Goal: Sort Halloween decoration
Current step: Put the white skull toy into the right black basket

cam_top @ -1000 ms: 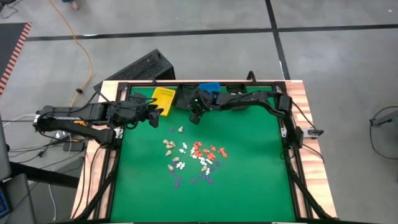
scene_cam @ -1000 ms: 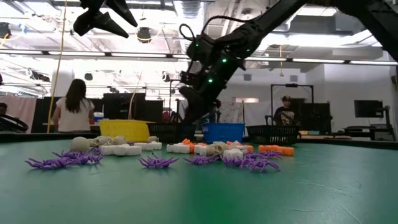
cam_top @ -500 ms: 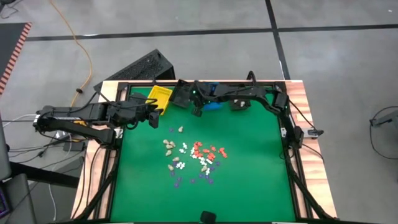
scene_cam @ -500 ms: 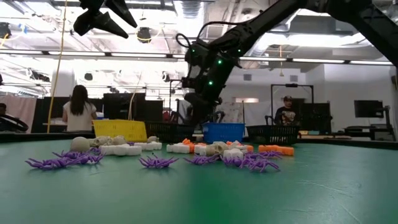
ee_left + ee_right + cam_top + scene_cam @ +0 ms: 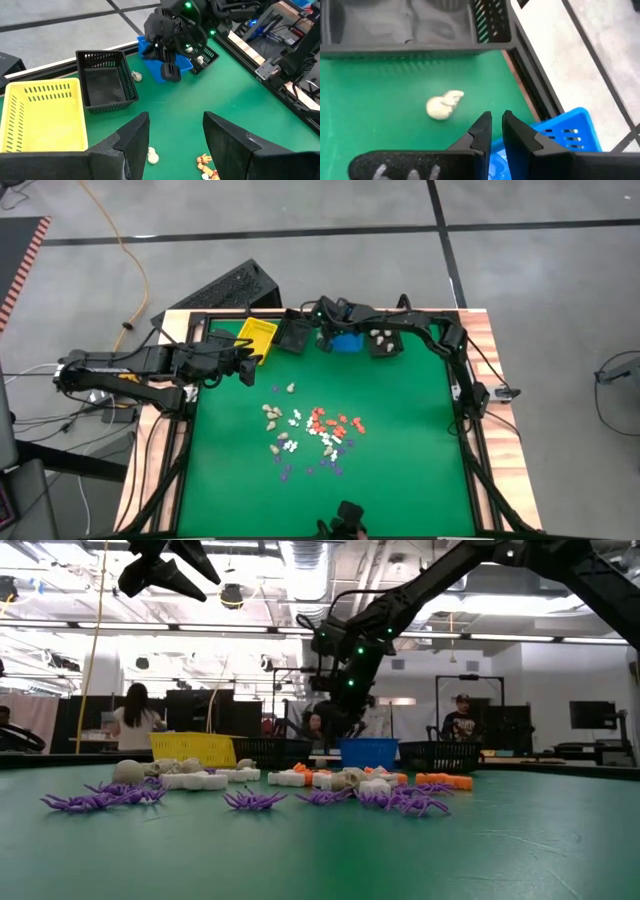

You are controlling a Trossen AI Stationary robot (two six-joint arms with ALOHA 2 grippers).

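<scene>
Halloween decoration (image 5: 312,432) lies mid-table — right gripper (image 5: 496,131) nearly closed, empty; left gripper (image 5: 172,135) partly open.

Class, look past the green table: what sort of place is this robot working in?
Probably a large lab or workshop: bare concrete floor, ceiling strip lights, and people at workstations behind the table.

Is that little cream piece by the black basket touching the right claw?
Apart. In the right wrist view, green table shows between the cream piece and the right gripper, whose fingers are nearly closed.
</scene>
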